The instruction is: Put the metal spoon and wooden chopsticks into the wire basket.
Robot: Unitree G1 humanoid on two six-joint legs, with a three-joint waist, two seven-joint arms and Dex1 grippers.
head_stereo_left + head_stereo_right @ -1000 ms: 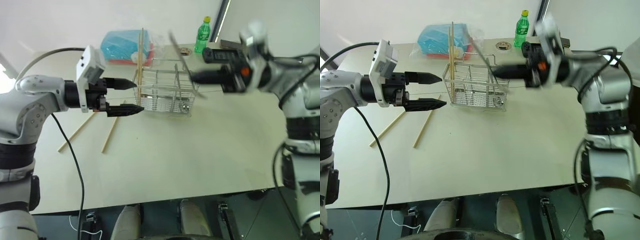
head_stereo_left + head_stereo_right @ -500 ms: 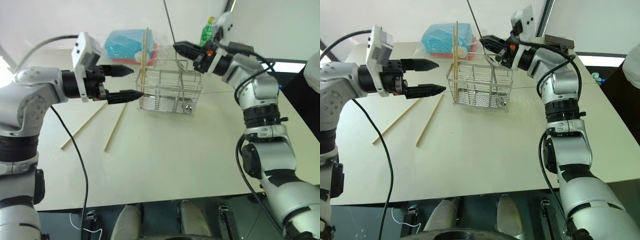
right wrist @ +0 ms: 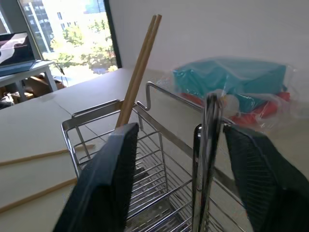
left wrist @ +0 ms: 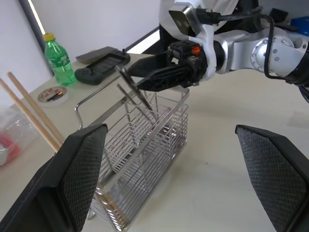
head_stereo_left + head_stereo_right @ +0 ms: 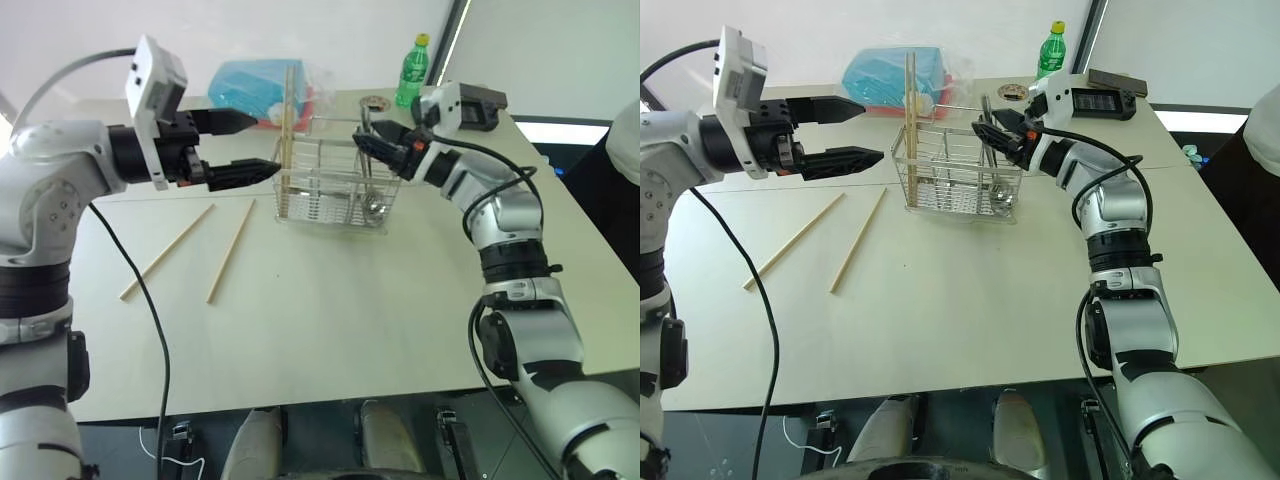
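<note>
The wire basket point(image 5: 335, 185) stands at the table's far middle. Two wooden chopsticks point(image 5: 288, 125) stand upright in its left end. Two more chopsticks point(image 5: 165, 252) lie flat on the table in front of it to the left. The metal spoon point(image 3: 208, 145) stands in the basket's right end, bowl down and handle up. My right gripper point(image 5: 362, 140) is open at the basket's top right. Its fingers point(image 3: 108, 183) sit either side of the spoon handle, clear of it. My left gripper point(image 5: 245, 147) is open and empty, level, just left of the basket.
A blue plastic-wrapped package point(image 5: 255, 88) lies behind the basket. A green bottle point(image 5: 408, 72), a small round lid point(image 5: 374, 101) and a black device point(image 5: 1110, 92) sit at the far right. The table's front edge runs close to me.
My right gripper came down to the basket's right end with the spoon, set it inside and opened. The left gripper stayed beside the basket. The camera view barely shifted.
</note>
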